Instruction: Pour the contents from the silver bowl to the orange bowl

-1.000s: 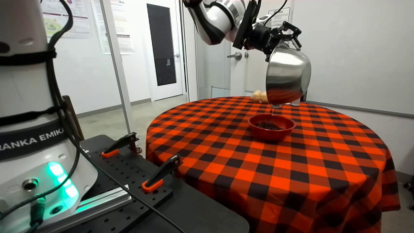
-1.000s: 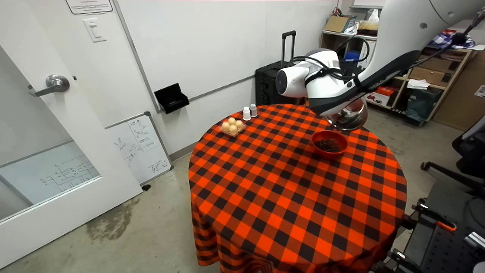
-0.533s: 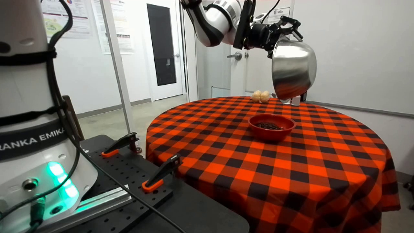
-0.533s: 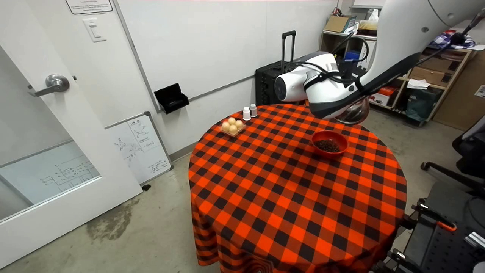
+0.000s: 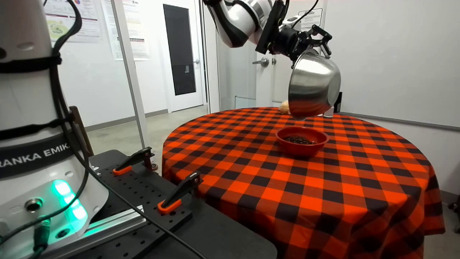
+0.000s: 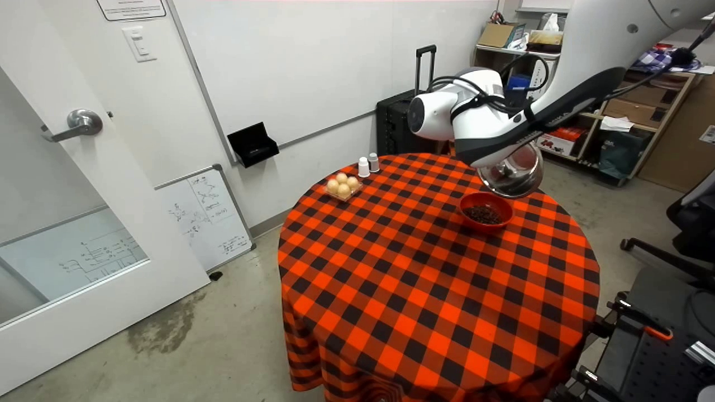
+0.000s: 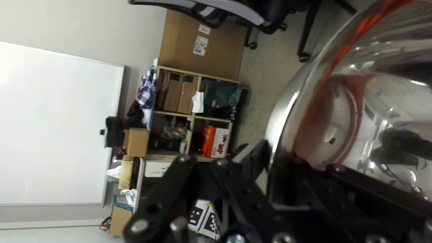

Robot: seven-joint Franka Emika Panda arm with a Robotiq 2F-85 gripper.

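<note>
Red and glossy, the orange bowl [image 5: 300,150] stands on the checked surface [image 6: 391,279], dark bits [image 6: 484,215] inside. Above it, apart, hangs the silver bowl [image 5: 314,86], tipped on its side, fingers [image 7: 254,158] clamped on its rim, a few dark specks [image 7: 332,141] within. A clear tray [image 6: 335,196] holds pale round things [image 6: 343,191].

The gripper [image 7: 278,162] pinches the rim of the silver bowl [image 7: 371,104], one finger outside and one inside; a few dark specks [image 7: 332,140] dot its shiny interior; beyond, turned sideways, appear shelves [image 7: 172,113], a large cardboard box [image 7: 216,55], a chair [image 7: 236,10] and a whiteboard [image 7: 57,131].
</note>
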